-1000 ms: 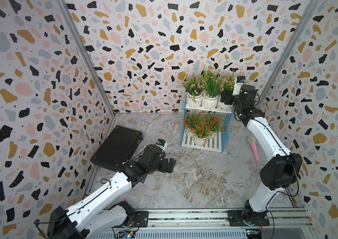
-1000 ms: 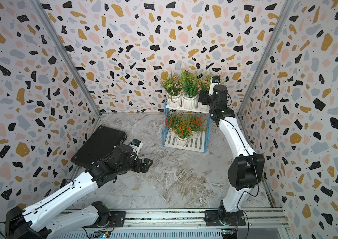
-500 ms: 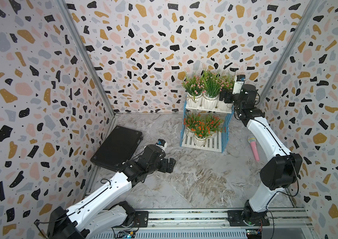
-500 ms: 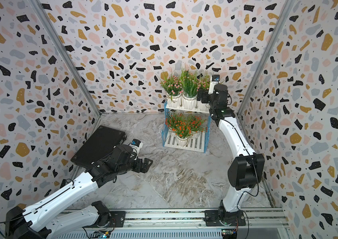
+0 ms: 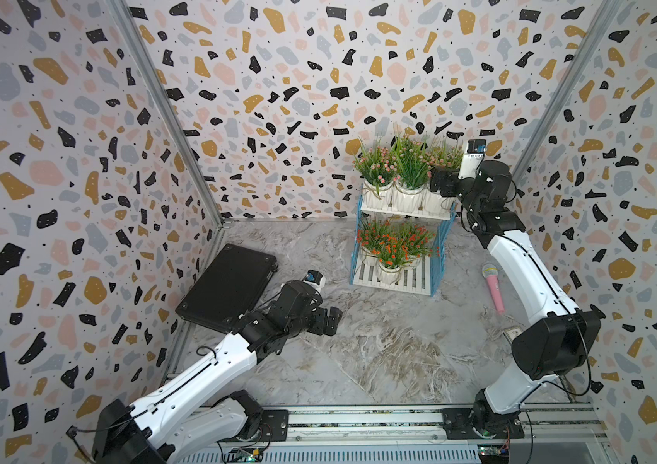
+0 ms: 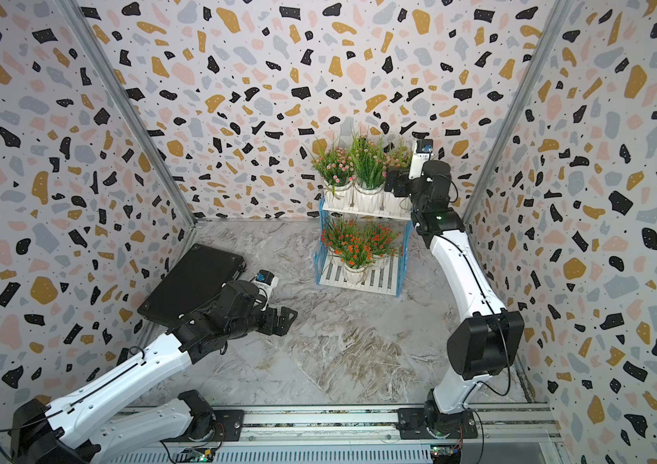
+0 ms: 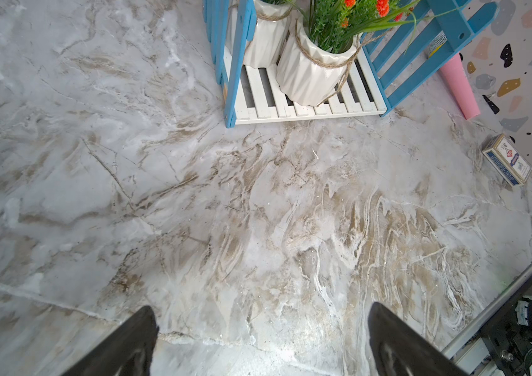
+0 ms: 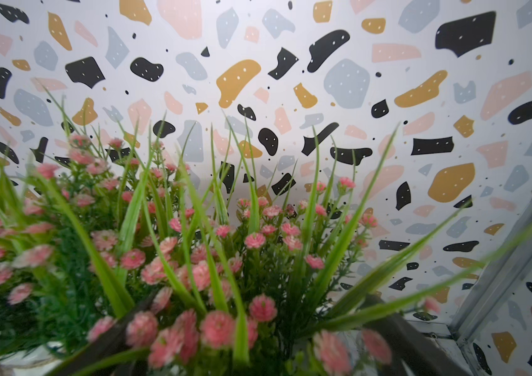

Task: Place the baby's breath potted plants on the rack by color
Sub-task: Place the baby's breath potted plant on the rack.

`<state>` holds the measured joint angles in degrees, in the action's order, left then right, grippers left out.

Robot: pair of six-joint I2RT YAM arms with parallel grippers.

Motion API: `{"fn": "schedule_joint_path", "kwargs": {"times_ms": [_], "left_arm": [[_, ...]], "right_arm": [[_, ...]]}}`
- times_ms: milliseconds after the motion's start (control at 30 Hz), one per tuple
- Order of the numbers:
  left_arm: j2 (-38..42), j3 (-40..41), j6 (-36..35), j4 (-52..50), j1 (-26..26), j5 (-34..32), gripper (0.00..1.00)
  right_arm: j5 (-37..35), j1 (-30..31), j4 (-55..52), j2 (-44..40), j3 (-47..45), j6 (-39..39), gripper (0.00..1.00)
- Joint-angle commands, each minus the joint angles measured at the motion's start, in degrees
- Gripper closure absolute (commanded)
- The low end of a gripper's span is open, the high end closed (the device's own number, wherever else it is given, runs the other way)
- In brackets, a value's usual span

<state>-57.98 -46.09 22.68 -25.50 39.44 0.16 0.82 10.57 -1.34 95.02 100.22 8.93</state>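
Plants [image 5: 411, 172] upright — stems vertical.

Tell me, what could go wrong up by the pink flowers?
1. The open right gripper straddles leaves of the end pink plant; pulling back could snag them and tip it off the rack.
2. The arm hangs close to the rack's blue side; a bump might shake all six pots.

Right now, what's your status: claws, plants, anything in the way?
Left claw open above the floor. Right claw open, astride the end pink plant. Pink plants on the rack's top shelf, orange-red plants below. Microphone off aside.
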Motion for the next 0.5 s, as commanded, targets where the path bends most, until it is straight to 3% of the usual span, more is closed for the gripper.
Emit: {"fn": "schedule_joint_path", "kwargs": {"times_ms": [0,167,467], "left_arm": [[0.14,-0.75,-0.78,1.59,0.13,0.45,0.01],[0.06,-0.97,-0.65,1.63,0.19,0.53,0.01],[-2.31,-4.63,-1.13,0.61,0.15,0.45,0.01]], "right_arm": [[1.0,-0.02,-0.48,-3.86,-0.36,-0.28,0.0],[2.42,-0.02,-3.02,-9.17,-2.55,-0.62,0.0],[1.4,-0.88,-14.63,-27.82,-14.45,-2.21,0.0]]}}
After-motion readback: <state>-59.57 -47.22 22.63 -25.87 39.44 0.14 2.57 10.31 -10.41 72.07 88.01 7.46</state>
